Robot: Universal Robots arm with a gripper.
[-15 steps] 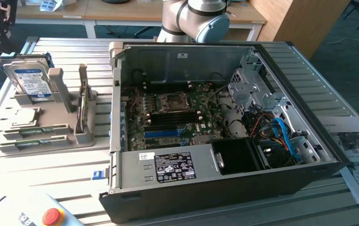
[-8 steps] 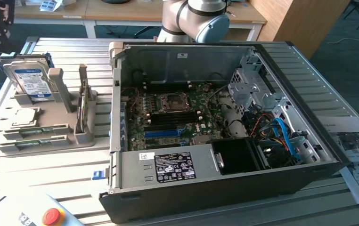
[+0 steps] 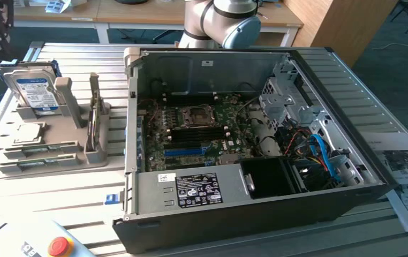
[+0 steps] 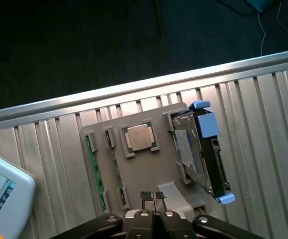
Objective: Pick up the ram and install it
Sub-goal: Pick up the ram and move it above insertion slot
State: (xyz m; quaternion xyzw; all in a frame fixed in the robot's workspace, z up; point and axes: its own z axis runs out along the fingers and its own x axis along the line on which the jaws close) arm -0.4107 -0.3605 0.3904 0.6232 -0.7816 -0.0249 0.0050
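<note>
Two slots in the grey holder (image 4: 148, 169) look loaded with ram (image 4: 95, 172), on edge; can't be sure of the second stick. Gripper (image 4: 152, 195) above the holder, fingers (image 4: 146, 195) pressed together, nothing between them. The ram sits off to one side of the fingers, clear of them. Hard drive (image 4: 206, 149) on the other side, CPU (image 4: 140, 137) just ahead of the tips.

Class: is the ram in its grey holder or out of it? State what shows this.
In. The ram sits in a slot of the grey holder; the gripper, shut, holds nothing.
</note>
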